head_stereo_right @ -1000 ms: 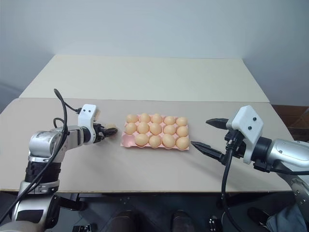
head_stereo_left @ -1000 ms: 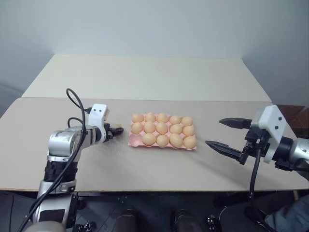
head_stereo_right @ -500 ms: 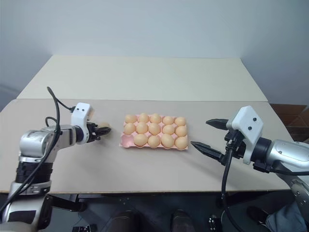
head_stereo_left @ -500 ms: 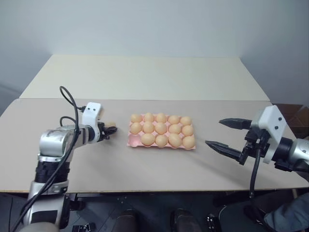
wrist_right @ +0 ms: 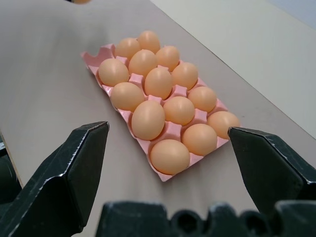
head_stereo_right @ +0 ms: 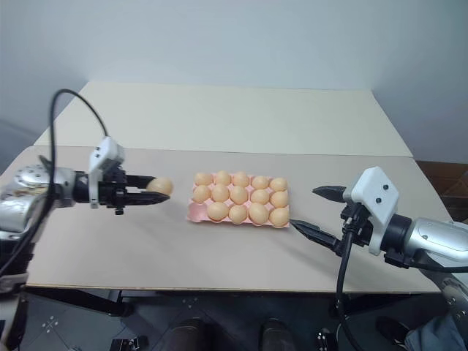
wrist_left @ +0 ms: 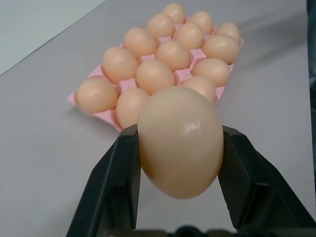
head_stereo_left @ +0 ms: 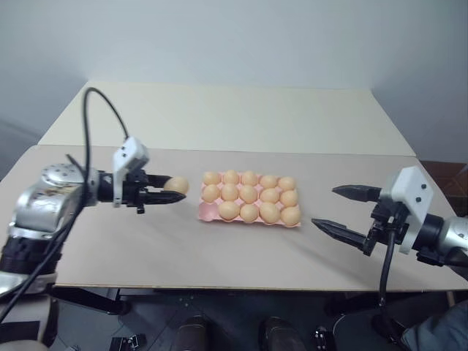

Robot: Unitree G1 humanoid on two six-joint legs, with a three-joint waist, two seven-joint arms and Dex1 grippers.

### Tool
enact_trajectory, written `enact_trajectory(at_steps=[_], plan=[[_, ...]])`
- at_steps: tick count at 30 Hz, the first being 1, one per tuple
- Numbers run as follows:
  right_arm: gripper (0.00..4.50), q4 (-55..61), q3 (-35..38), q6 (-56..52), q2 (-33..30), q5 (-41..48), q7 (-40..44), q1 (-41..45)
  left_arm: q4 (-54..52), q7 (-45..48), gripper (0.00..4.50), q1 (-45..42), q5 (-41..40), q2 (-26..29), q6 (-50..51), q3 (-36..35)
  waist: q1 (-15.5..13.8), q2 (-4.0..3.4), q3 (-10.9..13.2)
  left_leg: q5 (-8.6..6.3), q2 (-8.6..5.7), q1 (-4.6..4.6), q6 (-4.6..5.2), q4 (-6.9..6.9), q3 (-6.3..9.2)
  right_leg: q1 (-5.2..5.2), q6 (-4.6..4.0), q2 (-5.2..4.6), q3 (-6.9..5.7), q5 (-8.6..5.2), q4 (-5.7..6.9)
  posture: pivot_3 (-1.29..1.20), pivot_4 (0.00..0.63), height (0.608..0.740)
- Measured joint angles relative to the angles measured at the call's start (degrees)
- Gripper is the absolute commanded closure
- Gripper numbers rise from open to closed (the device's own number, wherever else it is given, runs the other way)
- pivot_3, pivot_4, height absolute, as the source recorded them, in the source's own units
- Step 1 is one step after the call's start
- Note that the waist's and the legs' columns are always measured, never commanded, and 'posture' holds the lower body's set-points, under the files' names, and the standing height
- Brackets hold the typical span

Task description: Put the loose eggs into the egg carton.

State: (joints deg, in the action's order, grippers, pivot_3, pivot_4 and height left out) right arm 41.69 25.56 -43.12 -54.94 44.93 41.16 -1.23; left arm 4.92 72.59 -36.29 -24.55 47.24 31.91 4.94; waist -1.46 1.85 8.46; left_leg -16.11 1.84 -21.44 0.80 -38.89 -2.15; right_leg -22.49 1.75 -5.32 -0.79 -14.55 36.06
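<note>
Egg: smooth pale orange-tan egg (wrist_left: 180, 140) clamped between the left gripper's (head_stereo_left: 162, 196) black jaws — held above the table (head_stereo_left: 219, 248), left of the carton.
Carton: flat pink moulded egg carton (wrist_right: 96, 53) mid-table, fourteen eggs seated, the near-left corner cup bare.
Right gripper (head_stereo_right: 311, 212): jaws wide apart, holding nothing — hovering right of the carton.

You're looking at a plain beige table (head_stereo_left: 219, 248), with a second, paler tabletop (head_stereo_left: 227, 117) butting up against its far edge. Lying directly on the beige one is just the pink egg carton (head_stereo_left: 207, 213), sitting flat near the middle.
</note>
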Motion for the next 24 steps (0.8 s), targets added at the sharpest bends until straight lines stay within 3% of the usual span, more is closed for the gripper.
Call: enact_trajectory(at_steps=[5, 12, 15, 20, 24], plan=[[0.00, 0.6, 1.3, -0.1, 0.0, 1.1, 0.0, -0.8, 6.7, 3.3, 2.30, -4.6, 5.5, -4.0, -6.7, 5.9, 0.6, 0.01, 0.0, -0.01, 0.01, -0.02, 0.02, -0.01, 0.05, -0.03, 0.01, 0.02, 0.03, 0.00, 0.01, 0.00, 0.150, 0.740], [0.00, 1.5, 2.6, -0.9, -0.1, 1.4, -0.5, -1.9, 9.9, 5.4, 2.30, -6.6, 8.8, -6.1, -6.7, 9.2, 0.9, 0.00, 0.0, -0.01, 0.04, 0.00, 0.03, -0.02, 0.12, -0.03, 0.02, 0.05, 0.04, 0.00, 0.05, 0.00, 0.150, 0.740], [0.00, 2.0, 3.1, -0.9, -0.1, 1.5, -0.7, -2.1, 9.8, 5.6, 1.66, -6.2, 11.2, -6.1, -7.1, 10.7, 0.8, 0.00, 0.0, -0.01, 0.04, 0.00, 0.03, -0.03, 0.12, -0.02, 0.03, 0.03, 0.05, 0.01, 0.04, 0.00, 0.150, 0.740], [0.00, 2.3, 3.3, -1.0, -0.1, 1.6, -1.1, -2.1, 9.8, 3.9, 0.07, -5.5, 13.3, -7.2, -6.7, 11.6, 0.8, 0.00, 0.0, -0.01, 0.04, -0.01, 0.03, -0.04, 0.13, -0.03, 0.03, 0.03, 0.03, 0.01, 0.04, 0.00, 0.150, 0.740], [0.00, 2.3, 3.4, -1.0, -0.1, 2.7, -1.7, -1.7, 9.3, 2.9, 0.03, -5.5, 13.0, -7.1, -5.5, 9.5, 0.8, 0.00, 0.0, -0.01, 0.05, -0.01, 0.03, -0.04, 0.14, -0.03, 0.04, 0.04, 0.03, 0.01, 0.04, 0.00, 0.150, 0.740]])
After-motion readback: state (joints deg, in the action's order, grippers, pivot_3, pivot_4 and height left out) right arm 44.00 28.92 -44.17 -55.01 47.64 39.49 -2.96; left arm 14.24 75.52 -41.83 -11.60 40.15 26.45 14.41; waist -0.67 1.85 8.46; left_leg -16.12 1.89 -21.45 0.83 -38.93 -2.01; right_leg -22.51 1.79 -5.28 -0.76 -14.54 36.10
